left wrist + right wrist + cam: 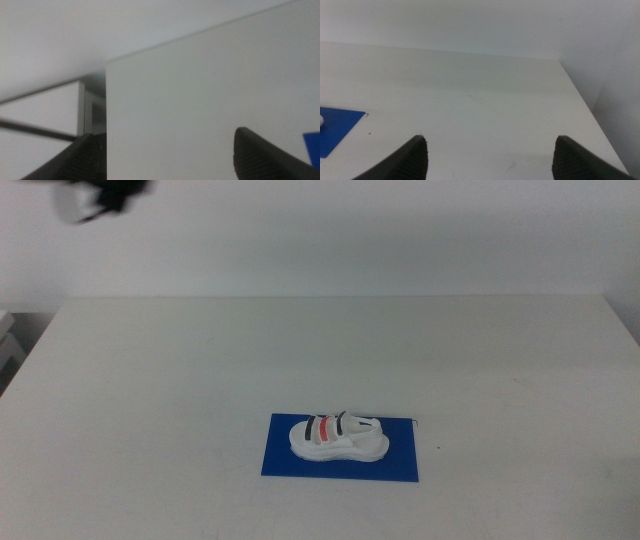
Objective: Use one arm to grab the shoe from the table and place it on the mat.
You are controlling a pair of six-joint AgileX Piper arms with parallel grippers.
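The shoe (338, 438) rests on the mat (283, 458) at 6 o'clock on the table (200, 370), both grippers, left (167, 159) and right (490, 156), spread wide and empty, so little risk remains beyond a careless return sweep nudging it off.

Middle view high, looking forward and down over the whole tabletop (150, 380), right wrist view low above it, left wrist view higher, each catching the mat (335, 127) edge, shared with middle view.

You see the white shoe (338, 438), black and red straps, lying upright lengthwise on the dark-blue mat (282, 458), near centre of the white tabletop (200, 380).
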